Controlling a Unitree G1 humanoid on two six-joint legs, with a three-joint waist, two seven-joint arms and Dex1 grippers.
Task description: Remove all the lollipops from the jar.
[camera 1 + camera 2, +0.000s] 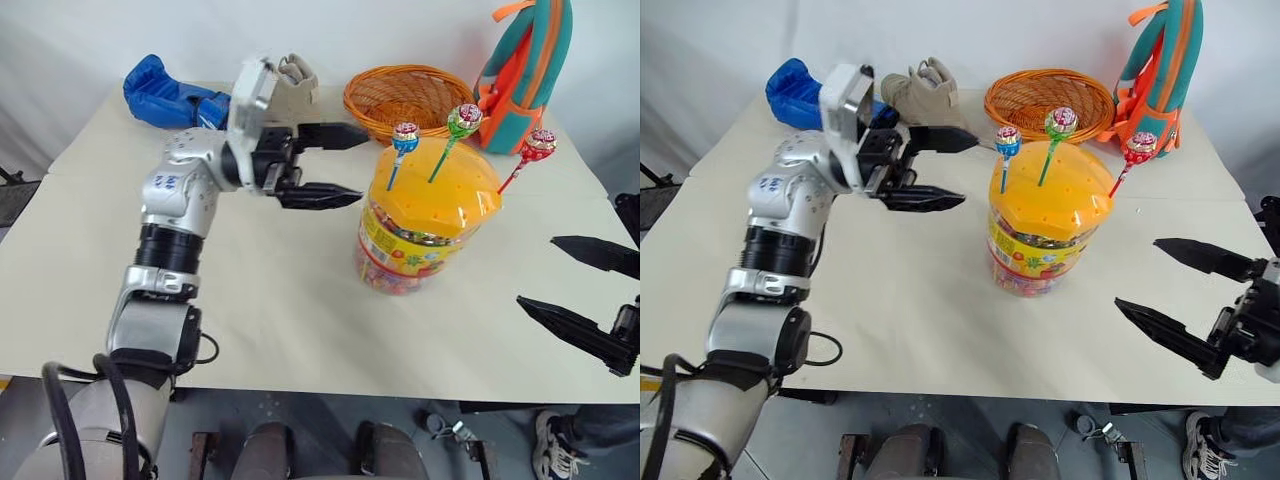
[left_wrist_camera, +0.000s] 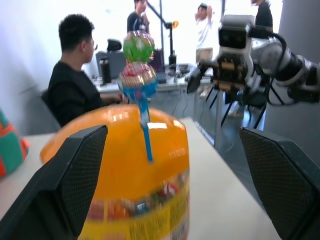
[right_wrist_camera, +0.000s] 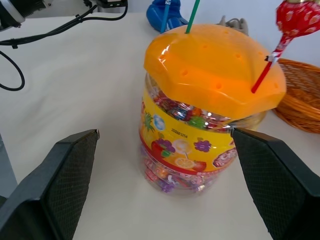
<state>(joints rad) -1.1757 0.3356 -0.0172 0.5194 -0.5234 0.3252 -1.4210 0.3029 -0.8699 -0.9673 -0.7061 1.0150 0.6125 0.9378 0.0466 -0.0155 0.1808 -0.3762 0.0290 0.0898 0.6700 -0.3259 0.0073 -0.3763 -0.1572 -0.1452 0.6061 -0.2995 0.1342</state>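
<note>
Lollipops: three small round sweets in shiny swirled wrappers, each standing on a thin stick pushed into a hole of the domed orange-yellow lid. Blue-stick lollipop (image 1: 405,137) on the side nearest the left arm; green-stick lollipop (image 1: 463,120) behind it toward the middle; red-stick lollipop (image 1: 538,145) at the far edge, leaning outward toward the right arm. None removed yet.

Jar: large clear plastic tub (image 1: 420,225) with yellow label band and coloured sweets inside, upright near the middle of the pale worktop (image 1: 270,290), in front of the woven orange basket (image 1: 405,97).

Step in hand: approach for the first pull, judged from all three sticks being in place and both tools empty.

Left tool (image 1: 345,165): two black fingers spread wide, holding nothing, pointing roughly level and sideways toward the jar, just beside the lid and at about the height of the blue-stick lollipop. Forearm raised, elbow bent.

Right tool (image 1: 1175,290): fingers likewise spread, empty, held well above the worktop, aimed at the jar but well apart from it.

Next move calls for: bringing the left fingers around the blue stick or its wrapped head, pinching, then lifting along the stick's line so the jar is not tipped. The thin stick leaves little margin for aim.
</note>
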